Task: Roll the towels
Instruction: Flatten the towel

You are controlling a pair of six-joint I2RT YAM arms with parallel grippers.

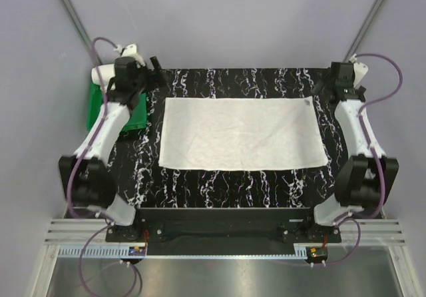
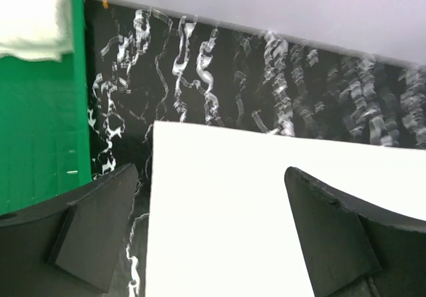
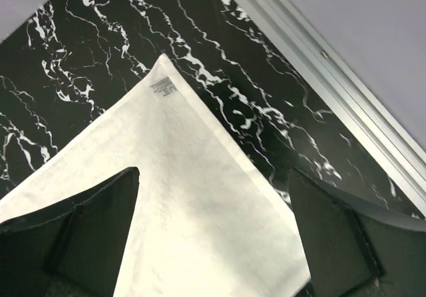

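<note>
Top view, L to R: green tray [image 1: 93, 110] sits at 9 o'clock of the black marbled mat [image 1: 233, 184], partly under the L arm. The wrist cam shows a second towel [image 2: 33, 17], white and bunched, in the tray's far corner. L gripper [image 2: 213, 230] is at the 10 o'clock corner of the flat towel [image 1: 243, 136], fingers [image 2: 93, 237] spread wide and holding nothing; one finger is over bare mat just off the towel's edge, the other over cloth. The tips don't touch down. The flat towel lies spread open across the mat's middle, long side running 9 to 3 o'clock, lightly creased, nothing rolled yet. R gripper [image 3: 213, 237] is at the towel's 2 o'clock corner, fingers also wide apart, nothing gripped. A small sewn tag [image 3: 162, 87] sits right at that corner, beyond the fingertips.
</note>
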